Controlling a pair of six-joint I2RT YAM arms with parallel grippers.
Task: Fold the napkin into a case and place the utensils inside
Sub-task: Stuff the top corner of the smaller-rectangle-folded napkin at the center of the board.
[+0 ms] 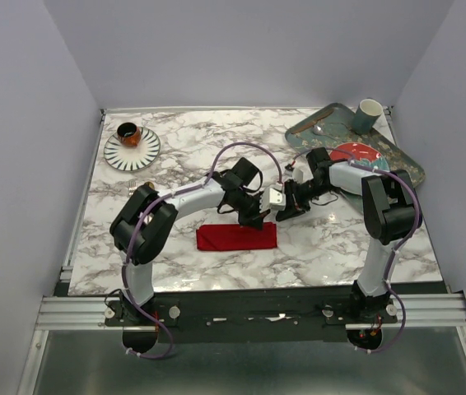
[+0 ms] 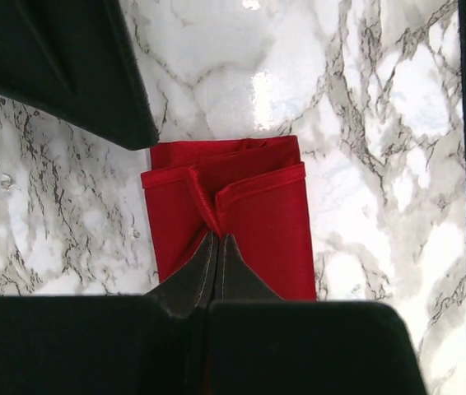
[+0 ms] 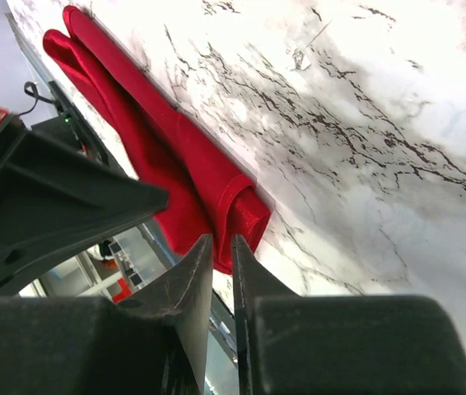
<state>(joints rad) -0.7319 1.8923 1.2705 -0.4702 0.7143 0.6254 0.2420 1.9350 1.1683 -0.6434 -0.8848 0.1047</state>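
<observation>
The napkin lies on the worktop just ahead of the arm bases, folded into a narrow flat strip of several layers. It is soft, thin and light, so it should sag and shift at the slightest drag rather than hold a shape. The layers look likely to slide on one another and on the glossy marble.

The left claw is over the napkin's far long edge, closed on a small pucker of the top layer, which rises in a ridge towards the hemmed edge. That hem is probably the best hold: a pinch of the upper layer alone opens the pocket, while a deeper bite would lift the whole strip.

The right claw hangs just beyond the napkin's right end, where the fold rolls over. Its jaws are nearly together, and whether any cloth sits between them cannot be told.

Well beyond the napkin, a striped saucer sits far left and a tray far right.
</observation>
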